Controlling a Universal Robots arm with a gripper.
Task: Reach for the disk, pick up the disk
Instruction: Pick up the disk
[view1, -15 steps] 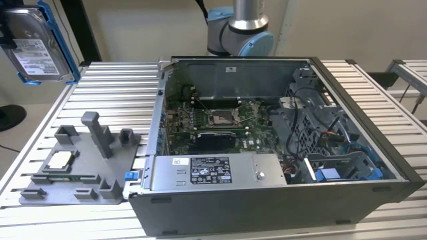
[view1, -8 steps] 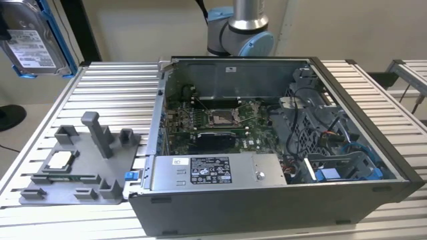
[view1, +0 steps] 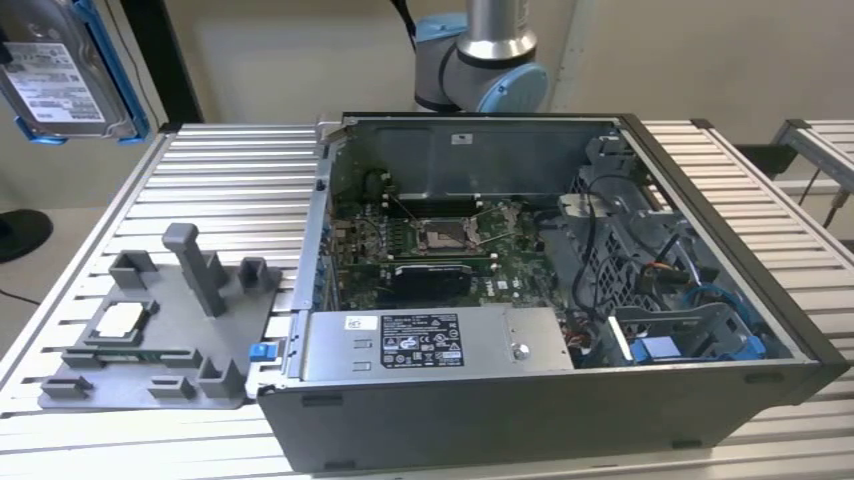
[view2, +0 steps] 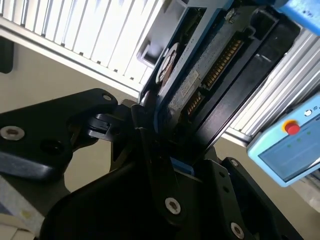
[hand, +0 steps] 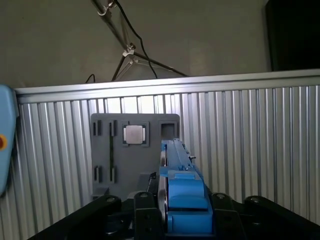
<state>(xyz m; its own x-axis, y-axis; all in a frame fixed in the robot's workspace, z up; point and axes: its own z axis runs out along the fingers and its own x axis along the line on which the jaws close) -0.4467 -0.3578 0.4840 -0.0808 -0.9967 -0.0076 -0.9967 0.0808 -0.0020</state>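
Gripper (hand: 183, 214) clamps the disk (hand: 176, 162) edge-on, long axis pointing straight out, well above the grey fixture plate (hand: 102, 150).

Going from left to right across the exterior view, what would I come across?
The disk, held up in the air → the grey slotted holder → the open computer case.

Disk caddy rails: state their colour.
Blue rails, best seen in the exterior view, edging the silver-grey disk at that view's upper left.
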